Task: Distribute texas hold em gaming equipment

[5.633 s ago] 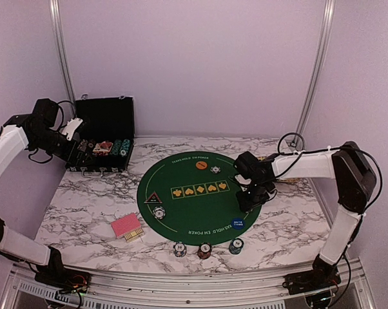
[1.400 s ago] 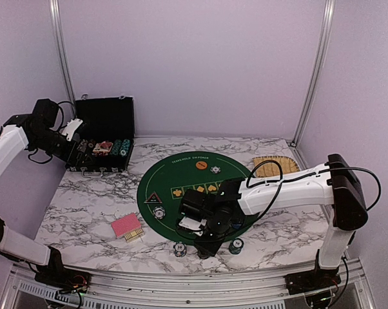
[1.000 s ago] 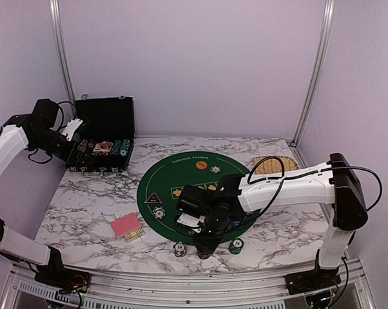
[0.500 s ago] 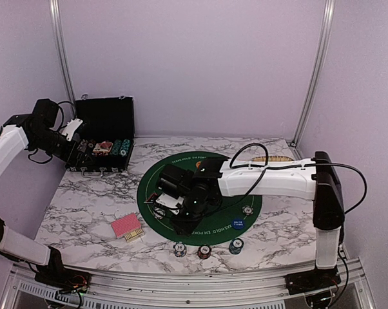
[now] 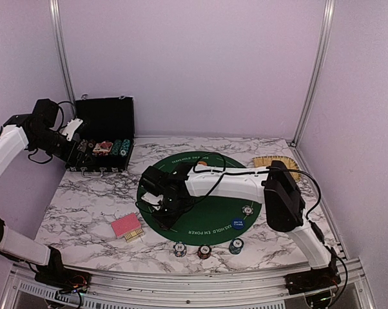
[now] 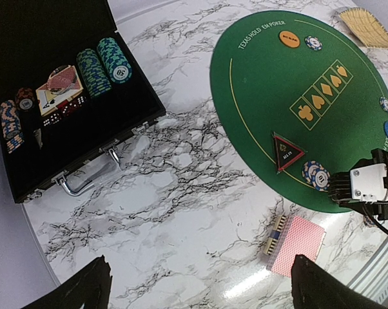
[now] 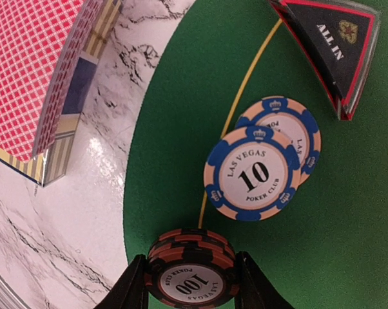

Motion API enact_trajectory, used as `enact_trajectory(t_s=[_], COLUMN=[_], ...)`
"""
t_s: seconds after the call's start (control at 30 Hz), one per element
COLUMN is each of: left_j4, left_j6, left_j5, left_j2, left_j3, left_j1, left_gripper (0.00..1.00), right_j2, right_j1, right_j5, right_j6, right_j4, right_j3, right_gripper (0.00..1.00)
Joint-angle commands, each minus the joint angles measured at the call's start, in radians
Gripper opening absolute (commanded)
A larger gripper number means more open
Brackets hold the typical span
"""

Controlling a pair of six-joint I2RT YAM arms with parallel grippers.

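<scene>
My right gripper [image 7: 191, 283] is shut on a short stack of black-and-red "100" poker chips [image 7: 191, 270], low over the left edge of the green poker mat [image 5: 207, 209]. Just beyond the stack lie two overlapping blue-and-white "10" chips [image 7: 255, 177] and the black triangular "ALL IN" button [image 7: 329, 45]. The red-backed playing cards [image 5: 127, 226] lie on the marble to the left. Three chip piles [image 5: 204, 250] sit at the front edge, with a blue button [image 5: 238, 224] and a chip [image 5: 247, 209] on the mat. My left gripper [image 6: 200, 295] hangs open and empty, high above the table.
The black hinged case [image 5: 104, 138] stands open at the back left with chip rows [image 6: 104, 64] and cards inside. A tan woven tray [image 5: 289, 167] lies at the back right, partly behind the right arm. An orange button [image 6: 289, 39] and a white chip [image 6: 313, 43] sit at the mat's far side.
My right arm has swept left across the mat, from the front chip piles to the mat's left edge, with the black-and-red chips in its grip. The left arm has not moved.
</scene>
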Motion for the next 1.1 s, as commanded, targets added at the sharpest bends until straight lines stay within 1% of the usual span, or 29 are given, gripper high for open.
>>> enact_trajectory(t_s=[0.0,0.13,0.3,0.33,0.4,0.43,0.57,0.67,0.87,0.93,1.07], left_j4=[-0.029,-0.029,-0.029,-0.029,-0.029,-0.029,-0.029,-0.028,-0.029,-0.029,-0.029], left_j6=[0.014,0.014,0.014,0.014,0.014,0.014,0.014,0.014,0.012,0.013,0.013], left_j5=[0.019,0.021,0.021,0.02,0.022,0.02,0.02,0.023,0.022,0.02,0.018], left_j2=[0.0,0.004,0.008,0.008,0.008,0.008,0.007,0.008,0.004,0.004,0.005], left_j3=[0.021,0.02,0.019,0.019,0.02,0.021,0.021,0.02,0.02,0.02,0.019], left_j1=[0.002,0.003,0.003,0.003,0.003,0.002,0.002,0.002,0.002,0.002,0.002], left_gripper=[0.99,0.99,0.99,0.99,0.99,0.99,0.99,0.99,0.99,0.99,0.99], right_j2=[0.024,0.038,0.048,0.047,0.044,0.04,0.015,-0.016,-0.122,-0.188,-0.346], right_j1=[-0.012,-0.013,-0.019,-0.021,-0.025,-0.027,-0.037,-0.044,-0.048,-0.048,-0.038], right_j5=[-0.037,-0.058,-0.079,-0.087,-0.087,-0.081,-0.061,-0.044,-0.003,-0.002,-0.011], right_j6=[-0.016,-0.022,-0.018,-0.014,-0.011,-0.01,-0.01,-0.009,0.002,0.007,0.034], right_j4=[0.019,0.026,0.044,0.048,0.05,0.05,0.051,0.046,0.003,0.004,0.03], right_j3=[0.033,0.026,0.03,0.03,0.029,0.024,0.007,-0.001,-0.03,-0.1,-0.303], right_gripper=[0.22,0.22,0.27,0.3,0.42,0.45,0.56,0.59,0.59,0.59,0.61])
